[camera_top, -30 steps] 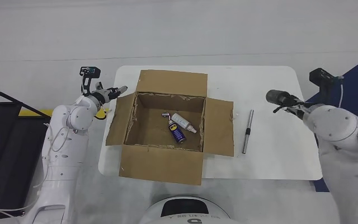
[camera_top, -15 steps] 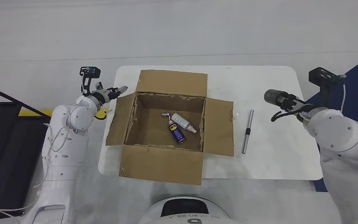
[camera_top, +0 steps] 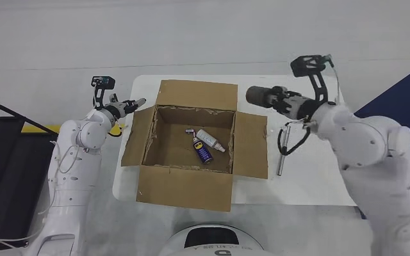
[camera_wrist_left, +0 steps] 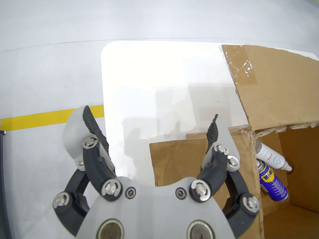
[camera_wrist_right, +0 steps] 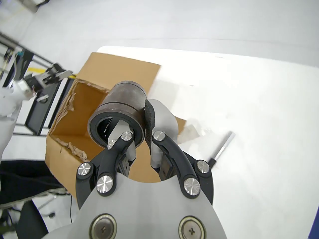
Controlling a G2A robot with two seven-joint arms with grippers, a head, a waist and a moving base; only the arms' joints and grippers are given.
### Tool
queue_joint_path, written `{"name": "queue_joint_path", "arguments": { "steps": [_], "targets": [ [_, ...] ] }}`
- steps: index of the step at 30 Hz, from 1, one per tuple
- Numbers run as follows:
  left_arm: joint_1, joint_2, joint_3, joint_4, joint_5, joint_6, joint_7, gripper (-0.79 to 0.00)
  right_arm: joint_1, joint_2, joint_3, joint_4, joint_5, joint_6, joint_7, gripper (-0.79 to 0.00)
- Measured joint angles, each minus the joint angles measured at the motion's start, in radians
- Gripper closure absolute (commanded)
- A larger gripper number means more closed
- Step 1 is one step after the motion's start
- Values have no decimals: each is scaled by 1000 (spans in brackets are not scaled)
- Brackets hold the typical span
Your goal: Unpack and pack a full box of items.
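Moved since the earlier frames: the right arm, brought in from the table's right edge to the box's far right corner, with its load carried along. No shift was noted in the left arm or the box contents.

1. Table [camera_top: 307, 179], white, rounded corners. The box and the rod were borne on it.
2. Cardboard box [camera_top: 197, 95], four flaps folded out, torn edges. It was judged light and soft-walled, likely to slide if knocked.
3. Right gripper [camera_top: 277, 100], closed on item 5, one finger [camera_wrist_right: 149, 115] pressed on the outer wall and the other passed inside the bore.
4. Left gripper [camera_wrist_left: 152, 135], spread wide and holding nothing, parked just off the box's left flap.
5. Steel bushing [camera_wrist_right: 119, 111], a dark hollow cylinder, held in the air near the box's far right corner. It was judged heavy for its size, rigid and smooth-skinned. A wall pinch was thought liable to let it swing, so it would be better lowered than dropped.
6. Metal rod [camera_top: 283, 150], lying on the table right of the box. It was judged stiff and prone to roll, best taken at mid-length.
7. Blue spray can [camera_top: 202, 152], lying on the box floor.
8. White bottle [camera_top: 210, 139], lying just beside the can, judged light.
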Motion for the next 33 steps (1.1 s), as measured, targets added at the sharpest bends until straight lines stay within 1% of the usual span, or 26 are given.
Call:
{"name": "queue_joint_path", "arguments": {
  "steps": [2,6,7,9,11,15,18,23,25,27,30,32,33],
  "targets": [
    [0,0,0,0,0,0,0,-785,129,-23,-139,81,9,-27,16,0],
    [0,0,0,0,0,0,0,-785,339,-78,-381,232,30,-66,56,0],
    [0,0,0,0,0,0,0,-785,378,-90,-430,263,26,-76,67,0],
    [0,0,0,0,0,0,0,-785,453,-120,-530,327,23,-96,92,0],
    [0,0,0,0,0,0,0,-785,500,-143,-602,374,16,-105,111,0],
    [0,0,0,0,0,0,0,-785,580,-193,-750,472,-83,-93,179,0],
    [0,0,0,0,0,0,0,-785,617,-228,-826,533,-128,-85,210,0],
    [0,0,0,0,0,0,0,-785,646,-271,-887,605,-160,-69,241,0],
    [0,0,0,0,0,0,0,-785,651,-285,-905,628,-169,-75,254,-15],
    [0,0,0,0,0,0,0,-785,654,-299,-923,653,-178,-88,266,-58],
    [0,0,0,0,0,0,0,-785,658,-317,-941,689,-185,-105,284,-102],
    [0,0,0,0,0,0,0,-785,660,-327,-946,710,-186,-114,287,-231],
    [0,0,0,0,0,0,0,-785,661,-333,-946,722,-185,-117,287,-243]
  ]
}}
